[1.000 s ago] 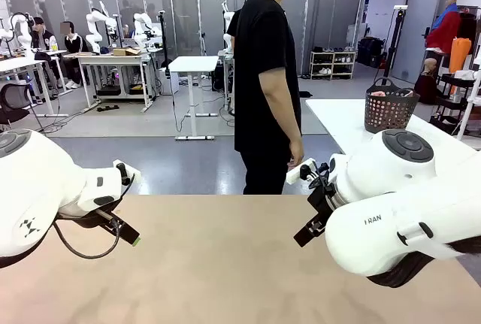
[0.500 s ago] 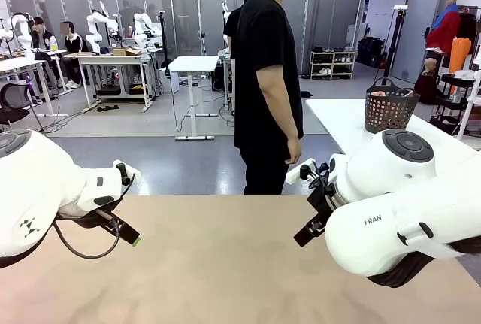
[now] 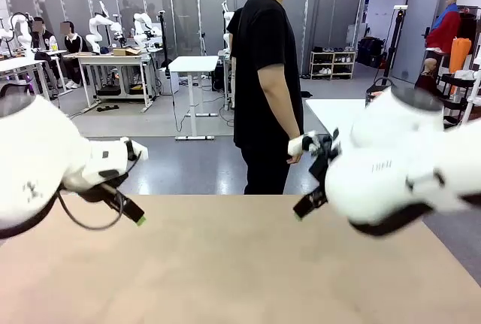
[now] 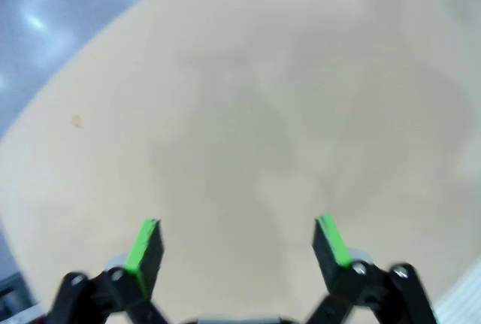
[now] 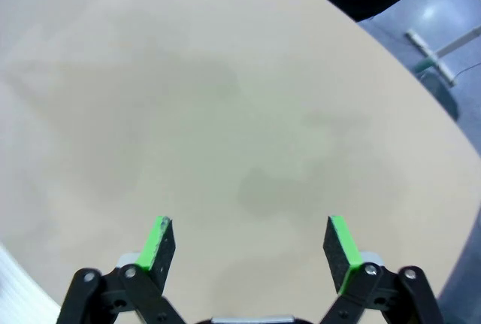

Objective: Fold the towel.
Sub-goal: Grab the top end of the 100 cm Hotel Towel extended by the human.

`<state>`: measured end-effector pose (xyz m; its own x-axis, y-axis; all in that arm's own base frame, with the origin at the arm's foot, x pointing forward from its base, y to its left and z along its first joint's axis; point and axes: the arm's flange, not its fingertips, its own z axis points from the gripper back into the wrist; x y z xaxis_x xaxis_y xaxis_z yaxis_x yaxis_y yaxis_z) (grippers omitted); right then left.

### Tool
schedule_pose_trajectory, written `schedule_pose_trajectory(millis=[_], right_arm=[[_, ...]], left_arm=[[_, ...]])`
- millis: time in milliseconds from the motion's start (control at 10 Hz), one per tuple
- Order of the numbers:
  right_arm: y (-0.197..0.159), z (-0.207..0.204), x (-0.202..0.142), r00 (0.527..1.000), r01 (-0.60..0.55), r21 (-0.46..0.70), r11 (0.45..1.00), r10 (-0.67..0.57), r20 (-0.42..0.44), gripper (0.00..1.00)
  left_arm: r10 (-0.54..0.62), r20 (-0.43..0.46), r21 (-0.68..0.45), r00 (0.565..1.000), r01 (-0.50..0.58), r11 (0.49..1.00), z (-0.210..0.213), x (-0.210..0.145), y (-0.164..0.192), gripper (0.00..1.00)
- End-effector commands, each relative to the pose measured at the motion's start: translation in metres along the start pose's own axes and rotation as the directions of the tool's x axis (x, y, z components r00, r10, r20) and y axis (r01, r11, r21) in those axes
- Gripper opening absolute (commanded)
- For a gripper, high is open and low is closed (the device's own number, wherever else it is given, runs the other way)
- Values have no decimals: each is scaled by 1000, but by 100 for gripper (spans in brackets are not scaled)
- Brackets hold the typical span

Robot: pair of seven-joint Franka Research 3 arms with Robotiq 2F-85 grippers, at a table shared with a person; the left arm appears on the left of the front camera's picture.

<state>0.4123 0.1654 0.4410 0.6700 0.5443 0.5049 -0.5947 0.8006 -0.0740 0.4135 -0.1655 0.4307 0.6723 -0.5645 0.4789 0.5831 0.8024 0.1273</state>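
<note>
Currently left gripper [image 4: 240, 235] and right gripper [image 5: 249, 240] hang spread wide, empty, over the table [image 5: 188, 98]; person [image 3: 267, 76] at 12 o'clock. Where the towel lies we can't tell. Likely soft, light, floppy; we'd pinch corners.

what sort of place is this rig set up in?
Probably an open-plan robotics lab or workshop: rows of white work desks on a grey floor, people seated at one far left, and a person standing across the tan table.
</note>
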Motion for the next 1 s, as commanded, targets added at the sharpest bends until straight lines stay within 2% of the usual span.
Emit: schedule_pose_trajectory(millis=[0,100,200,300,400,500,700,900], right_arm=[[-35,42,32,999,21,131,991,-16,-39,100],[-46,61,39,996,78,230,970,-68,-53,100],[-61,82,41,990,140,341,930,-124,-70,100],[-81,101,35,981,194,450,872,-178,-78,100],[-100,117,25,965,256,534,806,-248,-87,100],[-119,132,9,945,305,591,746,-316,-88,100],[-156,156,-36,888,374,692,617,-453,-76,100],[-203,179,-102,826,390,782,486,-560,-65,100]], left_arm=[[60,-83,-93,995,-68,993,43,22,30,100],[129,-77,-192,989,-142,971,65,27,41,100],[182,-106,-310,978,-206,928,89,28,54,100],[245,-100,-447,964,-263,855,116,19,74,100],[300,-41,-534,953,-274,799,139,7,93,100],[378,21,-622,926,-284,730,160,-11,113,100],[506,96,-720,857,-291,629,190,-57,148,100],[622,101,-820,777,-289,494,212,-122,186,100]])
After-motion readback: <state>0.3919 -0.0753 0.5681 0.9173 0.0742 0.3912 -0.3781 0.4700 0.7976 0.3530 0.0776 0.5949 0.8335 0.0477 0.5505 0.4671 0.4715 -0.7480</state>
